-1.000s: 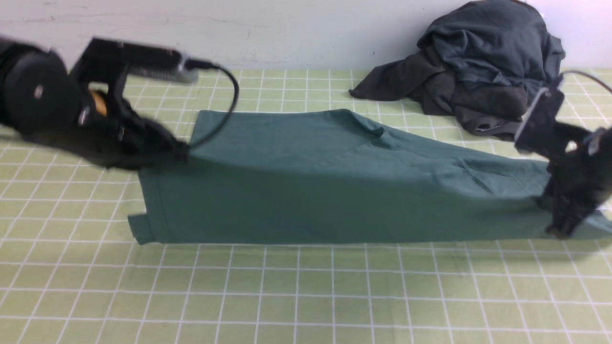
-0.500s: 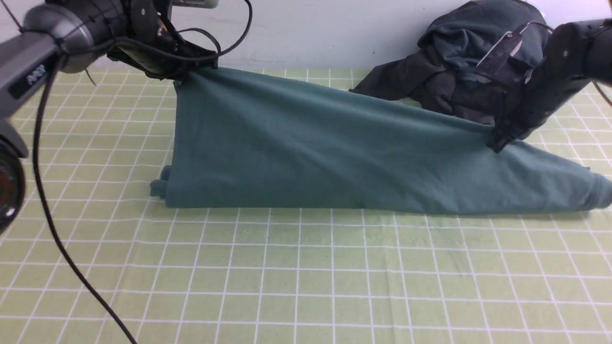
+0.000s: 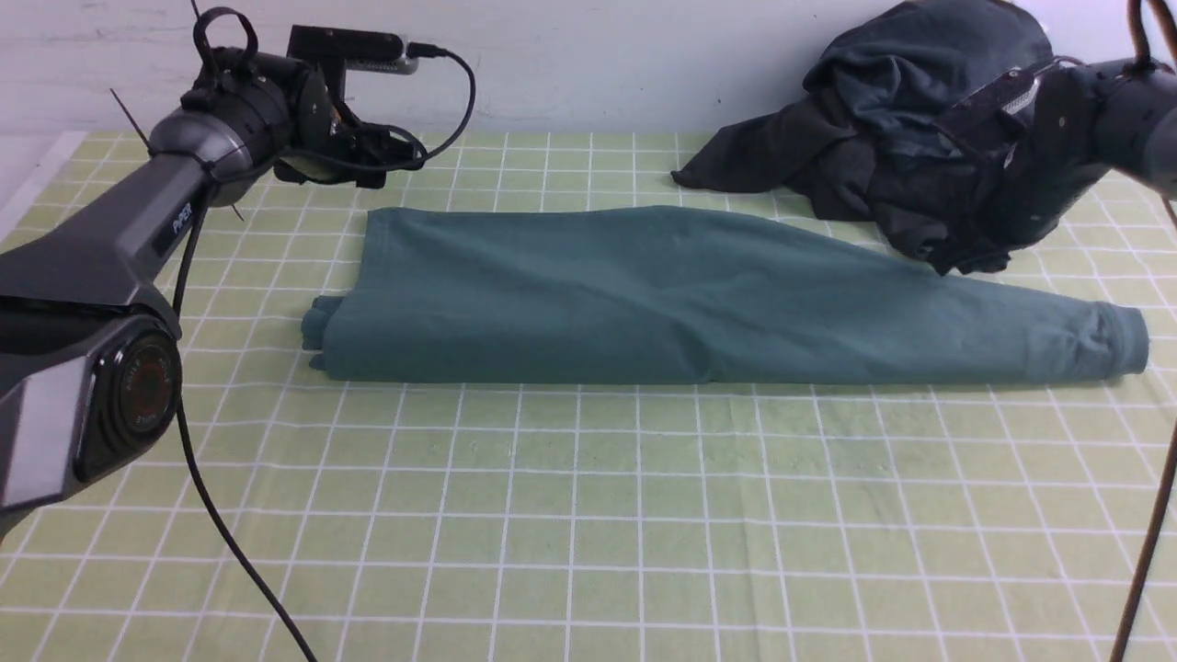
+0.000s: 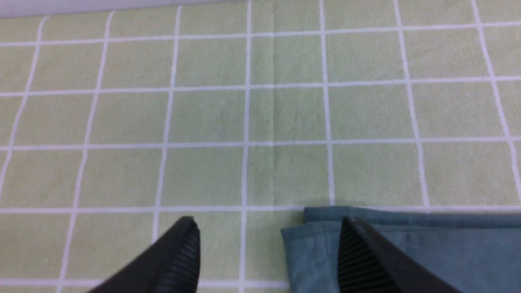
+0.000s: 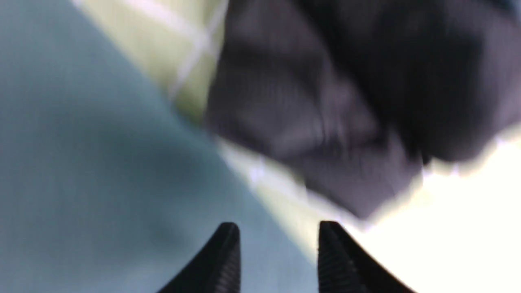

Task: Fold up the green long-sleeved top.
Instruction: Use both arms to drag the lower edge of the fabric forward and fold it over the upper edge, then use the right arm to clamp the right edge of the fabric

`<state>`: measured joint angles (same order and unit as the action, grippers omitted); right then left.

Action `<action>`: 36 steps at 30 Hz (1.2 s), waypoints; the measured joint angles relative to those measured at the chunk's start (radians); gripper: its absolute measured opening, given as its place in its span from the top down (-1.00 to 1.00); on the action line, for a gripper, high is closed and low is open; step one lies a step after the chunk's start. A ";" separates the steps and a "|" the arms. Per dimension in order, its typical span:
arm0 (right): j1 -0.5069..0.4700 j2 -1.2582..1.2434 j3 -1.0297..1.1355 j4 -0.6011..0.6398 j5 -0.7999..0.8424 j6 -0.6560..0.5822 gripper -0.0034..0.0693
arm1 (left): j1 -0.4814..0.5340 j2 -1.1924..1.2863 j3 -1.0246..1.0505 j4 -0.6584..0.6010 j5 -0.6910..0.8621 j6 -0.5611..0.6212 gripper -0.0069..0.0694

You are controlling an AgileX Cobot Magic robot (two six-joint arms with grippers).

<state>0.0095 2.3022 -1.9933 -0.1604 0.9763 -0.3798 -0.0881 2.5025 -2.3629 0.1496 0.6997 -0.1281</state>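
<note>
I see the large teal-green cotton long-sleeved top (image 3: 644, 294) lying flat, folded lengthwise, on the green gridded tabletop (image 3: 588, 533). My left claw (image 4: 266, 228) hangs wide open, empty, over its far left corner. My right claw (image 5: 279, 230), open and empty, is over its far right edge, beside the dark charcoal clothing heap (image 3: 919, 119).

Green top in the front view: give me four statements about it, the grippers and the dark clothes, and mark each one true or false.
1. The green top lies folded in a long band on the checked cloth. True.
2. The left gripper is shut on the top. False: its jaws stand open and hold nothing.
3. The dark heap of clothing sits at the near left. False: it lies at the far right, by the wall.
4. The right gripper is open. True.
</note>
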 joint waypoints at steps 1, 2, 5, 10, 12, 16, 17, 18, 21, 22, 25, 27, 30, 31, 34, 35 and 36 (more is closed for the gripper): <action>-0.002 -0.015 0.000 -0.010 0.048 0.014 0.13 | 0.000 -0.020 0.000 0.000 0.036 0.010 -0.35; -0.007 -0.031 0.000 -0.020 0.096 0.036 0.11 | 0.000 -0.043 0.000 -0.001 0.076 0.028 -0.36; -0.045 -0.080 -0.006 -0.009 0.213 0.148 0.10 | -0.001 -0.157 0.000 -0.004 0.239 0.128 -0.22; -0.180 -0.091 0.003 0.091 0.252 0.279 -0.03 | 0.003 -0.387 0.001 -0.043 0.521 0.333 0.44; -0.222 -0.089 0.029 0.141 0.252 0.298 -0.10 | 0.010 -0.488 0.037 -0.107 0.536 0.366 0.66; -0.278 -0.070 0.090 0.222 0.240 0.323 -0.23 | 0.019 -0.663 0.153 -0.230 0.547 0.407 0.81; -0.287 -0.058 0.106 0.238 0.227 0.326 -0.26 | 0.020 -0.713 0.199 -0.262 0.550 0.422 0.82; -0.294 -0.041 0.126 0.248 0.207 0.333 -0.27 | 0.020 -0.773 0.259 -0.298 0.554 0.441 0.83; -0.302 -0.004 0.140 0.276 0.173 0.345 -0.28 | 0.020 -0.908 0.420 -0.349 0.558 0.478 0.83; -0.302 -0.003 0.140 0.288 0.167 0.345 -0.27 | 0.020 -0.947 0.472 -0.351 0.558 0.482 0.83; -0.302 0.000 0.139 0.317 0.166 0.318 -0.11 | 0.020 -1.049 0.602 -0.351 0.560 0.482 0.83; -0.302 0.000 0.139 0.338 0.166 0.294 0.07 | 0.020 -1.107 0.664 -0.346 0.560 0.482 0.83; -0.302 -0.005 0.140 0.369 0.168 0.252 0.53 | 0.020 -1.226 0.767 -0.332 0.560 0.482 0.83; -0.302 -0.012 0.142 0.368 0.169 0.238 0.68 | 0.020 -1.269 0.802 -0.323 0.560 0.482 0.83; -0.301 -0.053 0.145 0.325 0.185 0.211 0.83 | 0.020 -1.405 0.920 -0.301 0.560 0.474 0.83; -0.301 -0.075 0.146 0.302 0.187 0.209 0.83 | 0.020 -1.452 0.967 -0.296 0.560 0.468 0.83; -0.302 -0.101 0.145 0.275 0.188 0.212 0.83 | 0.020 -1.498 1.016 -0.294 0.560 0.458 0.83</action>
<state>-0.2923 2.2011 -1.8479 0.1145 1.1646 -0.1681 -0.0679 1.0046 -1.3469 -0.1445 1.2600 0.3304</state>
